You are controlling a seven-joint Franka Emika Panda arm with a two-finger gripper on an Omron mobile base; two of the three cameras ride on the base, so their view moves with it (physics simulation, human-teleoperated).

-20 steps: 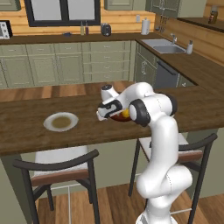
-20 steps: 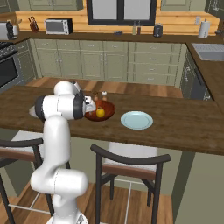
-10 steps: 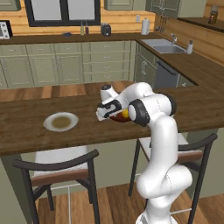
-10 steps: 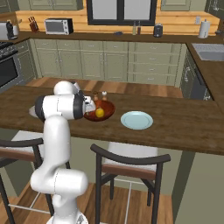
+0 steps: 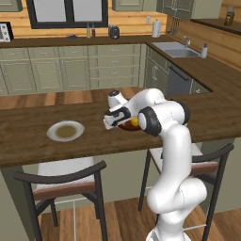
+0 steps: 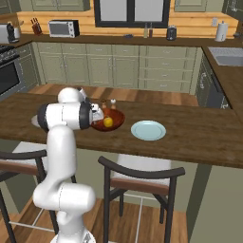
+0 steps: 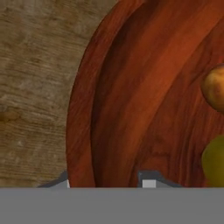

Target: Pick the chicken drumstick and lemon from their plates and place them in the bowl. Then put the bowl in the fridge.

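The chicken drumstick and lemon are cut off at the frame edge; the gripper straddles the bowl rim, grip unclear.

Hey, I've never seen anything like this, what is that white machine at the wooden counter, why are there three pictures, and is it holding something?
The white machine is a robot arm in a simulated kitchen. Two pictures come from cameras on its base, looking over the arm from its left and its right. The third comes from a camera on the hand, looking down along the gripper.

On the wooden counter sit a reddish-brown bowl, a pale green-blue plate and a white-rimmed plate. The lemon lies in the bowl. In the hand view an orange-brown piece, probably the chicken drumstick, lies there too.

The gripper is at the bowl's rim, one fingertip outside the wall and one inside. It seems placed to grip the rim, but I cannot tell whether it has closed.
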